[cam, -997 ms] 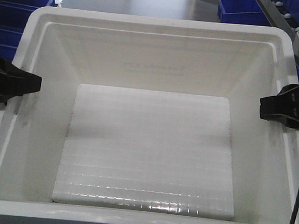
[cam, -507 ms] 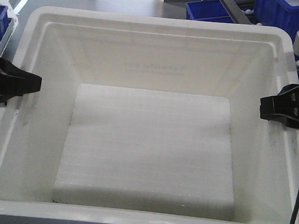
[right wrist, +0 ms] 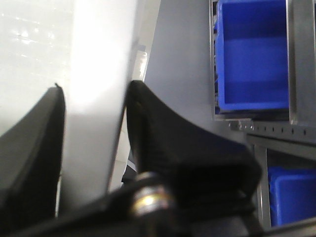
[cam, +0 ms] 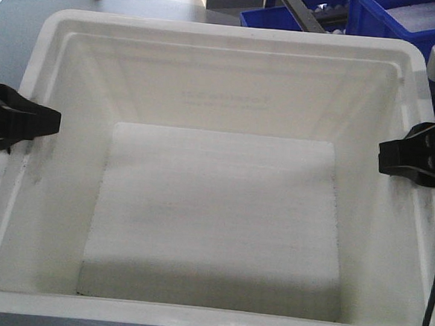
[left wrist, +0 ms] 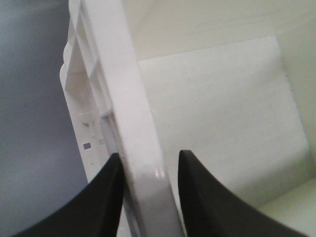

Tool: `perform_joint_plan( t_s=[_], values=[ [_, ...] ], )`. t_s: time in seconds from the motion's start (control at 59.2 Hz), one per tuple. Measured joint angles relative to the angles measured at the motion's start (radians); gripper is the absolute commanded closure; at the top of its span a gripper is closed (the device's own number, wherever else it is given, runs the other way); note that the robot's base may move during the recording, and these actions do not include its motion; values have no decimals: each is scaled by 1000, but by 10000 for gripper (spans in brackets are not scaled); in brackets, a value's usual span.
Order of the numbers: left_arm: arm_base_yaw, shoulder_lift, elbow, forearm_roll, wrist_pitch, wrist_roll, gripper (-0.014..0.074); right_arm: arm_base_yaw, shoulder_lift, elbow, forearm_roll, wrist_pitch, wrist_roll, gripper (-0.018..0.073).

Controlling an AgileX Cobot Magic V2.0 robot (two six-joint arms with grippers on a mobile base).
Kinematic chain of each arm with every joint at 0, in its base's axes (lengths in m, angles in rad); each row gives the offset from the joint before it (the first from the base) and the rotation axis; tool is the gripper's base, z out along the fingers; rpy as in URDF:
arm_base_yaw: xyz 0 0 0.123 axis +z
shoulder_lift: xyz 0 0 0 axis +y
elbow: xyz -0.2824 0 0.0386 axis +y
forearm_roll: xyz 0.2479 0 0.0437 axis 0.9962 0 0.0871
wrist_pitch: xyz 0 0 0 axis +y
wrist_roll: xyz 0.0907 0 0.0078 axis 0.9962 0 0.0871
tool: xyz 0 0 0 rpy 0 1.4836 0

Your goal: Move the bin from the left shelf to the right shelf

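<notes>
The white bin (cam: 227, 31) fills the front view, held up between my two grippers, with faint print on its far inner wall. My left gripper (cam: 52, 122) is shut on the bin's left rim. In the left wrist view its jaws straddle the rolled rim (left wrist: 133, 98), one finger outside and one inside, around my left gripper (left wrist: 148, 155). My right gripper (cam: 386, 156) is shut on the right rim. In the right wrist view the rim (right wrist: 98, 74) sits between the fingers of my right gripper (right wrist: 94, 89). The bin's white floor is bare.
Dark blue totes (cam: 407, 19) stand on a metal shelf frame (cam: 303, 12) at the back right, one lower (cam: 269, 17). Grey floor (cam: 18, 22) lies at the back left. The right wrist view shows a blue tote (right wrist: 252, 54) in the shelf with a metal rail (right wrist: 301, 64).
The background has slid leftward: the blue totes on the left have left the view and the right shelf's totes have come further in. Both grippers keep the same hold on the bin.
</notes>
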Motion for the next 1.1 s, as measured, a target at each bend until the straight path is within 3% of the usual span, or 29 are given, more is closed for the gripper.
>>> perform_joint_plan(
  t_s=[1.099],
  values=[
    [0, 0, 0, 0, 0, 1, 601, 0, 0, 0, 0, 2, 0, 564]
  ],
)
